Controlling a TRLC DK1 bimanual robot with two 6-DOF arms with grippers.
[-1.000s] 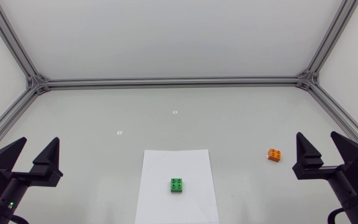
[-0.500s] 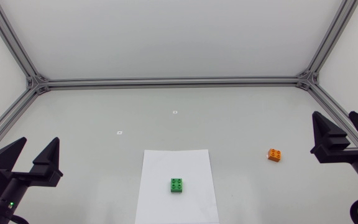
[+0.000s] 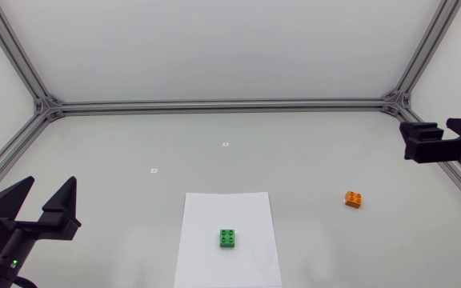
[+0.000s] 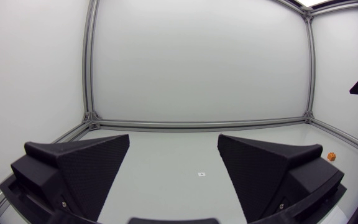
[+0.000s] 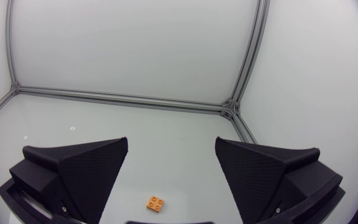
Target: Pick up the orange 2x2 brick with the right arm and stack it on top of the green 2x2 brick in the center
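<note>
Orange 2x2 plastic brick [image 3: 354, 199] sits lower right of the frame, well apart from the green 2x2 plastic brick [image 3: 228, 238] on the white paper sheet [image 3: 214, 212], lower centre. Right gripper [image 5: 171, 142] spread wide, empty, above the orange one; left gripper [image 3: 52, 181] wide and empty too. Risk: a skewed descent nudges the brick aside, or misaligned studs spoil the stack. Count: one orange, one green, one sheet, two grippers.

Orange brick [image 3: 354, 199], green brick [image 3: 228, 238], white sheet [image 3: 246, 212], pale grey table [image 3: 134, 144]
</note>
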